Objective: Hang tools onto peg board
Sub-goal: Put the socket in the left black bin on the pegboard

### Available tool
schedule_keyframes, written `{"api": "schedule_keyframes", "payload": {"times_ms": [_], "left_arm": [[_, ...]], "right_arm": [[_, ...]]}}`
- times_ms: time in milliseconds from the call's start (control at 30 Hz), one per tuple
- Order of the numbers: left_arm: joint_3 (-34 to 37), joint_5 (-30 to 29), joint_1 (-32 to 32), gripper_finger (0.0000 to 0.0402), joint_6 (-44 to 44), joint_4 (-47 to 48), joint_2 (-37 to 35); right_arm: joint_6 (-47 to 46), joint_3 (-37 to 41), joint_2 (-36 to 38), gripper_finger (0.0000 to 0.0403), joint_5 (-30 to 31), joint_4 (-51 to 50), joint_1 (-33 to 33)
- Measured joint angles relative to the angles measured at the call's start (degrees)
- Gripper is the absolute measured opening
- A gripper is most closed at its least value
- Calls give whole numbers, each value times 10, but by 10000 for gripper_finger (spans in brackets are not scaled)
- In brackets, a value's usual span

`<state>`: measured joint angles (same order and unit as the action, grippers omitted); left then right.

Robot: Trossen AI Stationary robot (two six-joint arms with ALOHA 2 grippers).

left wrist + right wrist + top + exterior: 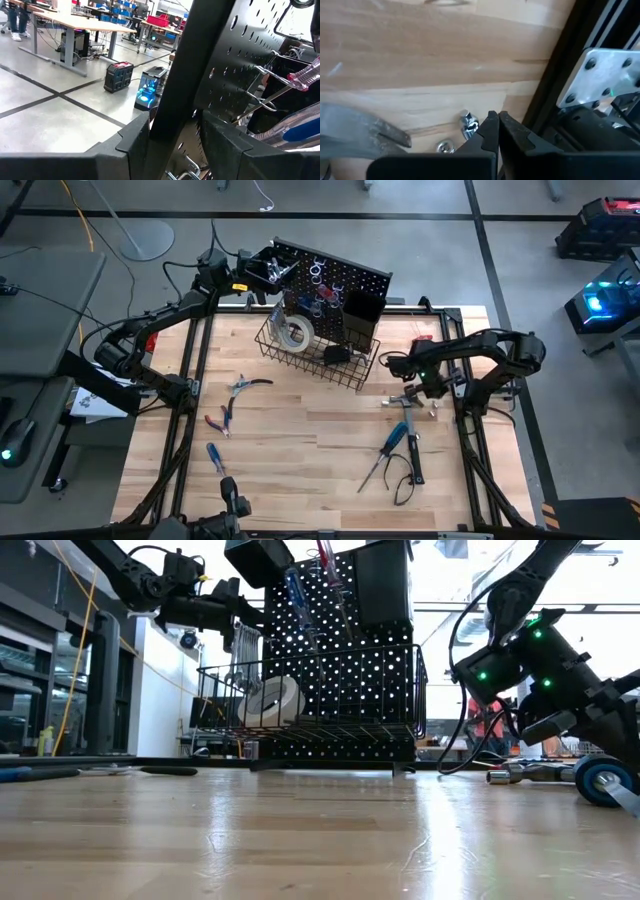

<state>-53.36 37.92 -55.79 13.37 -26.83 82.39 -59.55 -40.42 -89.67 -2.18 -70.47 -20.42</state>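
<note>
Black peg board (335, 280) upright, skewed, at counter's far edge; tape roll (296, 330) in its wire basket (345, 370). Pliers (222, 420) flat near left edge. Blue screwdriver (394, 442) and hammer (412, 452) flat near right edge.

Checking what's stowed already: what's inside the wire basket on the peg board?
The wire basket holds a white tape roll and a dark object I can't identify; the rest is hidden.

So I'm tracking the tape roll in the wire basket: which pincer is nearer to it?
Left. The left pincer grips the peg board's edge just behind the tape roll; the right pincer sits shut, low near the table's right rail.
</note>
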Motion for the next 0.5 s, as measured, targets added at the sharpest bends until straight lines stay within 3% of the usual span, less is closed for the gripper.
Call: {"api": "schedule_keyframes", "payload": {"times_ms": [500], "left_arm": [[0,2,0,157,1,1,0]], "right_arm": [[-25,0,-17,0,-15,10,24]]}}
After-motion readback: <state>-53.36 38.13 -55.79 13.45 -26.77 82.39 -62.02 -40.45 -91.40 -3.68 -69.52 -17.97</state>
